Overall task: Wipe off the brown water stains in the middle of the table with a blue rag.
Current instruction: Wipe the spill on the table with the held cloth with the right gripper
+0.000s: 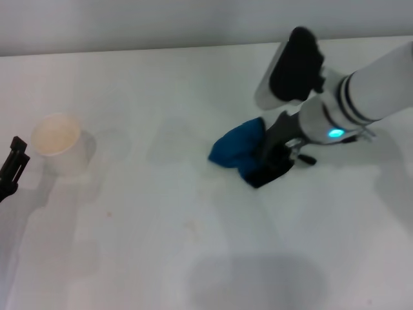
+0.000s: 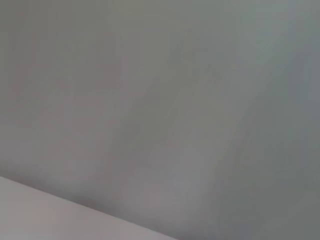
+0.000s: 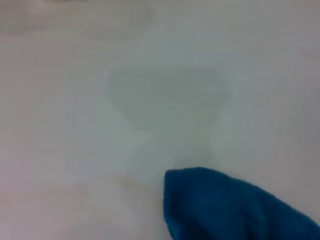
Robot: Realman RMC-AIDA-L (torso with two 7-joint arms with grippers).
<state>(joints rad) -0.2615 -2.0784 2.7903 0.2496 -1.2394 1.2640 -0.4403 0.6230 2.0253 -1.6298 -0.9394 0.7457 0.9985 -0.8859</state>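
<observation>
Faint tan smears of the brown water stains lie near centre on the tabletop, just near of the blue rag. Rag bunched, bright blue, right of centre. Right gripper reaches in from the far right, angled down, jaws clamped on the rag. Left gripper sits at the left edge beside a paper cup; jaw state unclear.

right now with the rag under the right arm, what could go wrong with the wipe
The right gripper sits on the blue rag, which looks bunched, so a stroke may miss part of the table. The brown stain looks very faint, so leftover residue is easy to overlook. A long sweep toward the robot's left could reach the paper cup near the parked left gripper.
</observation>
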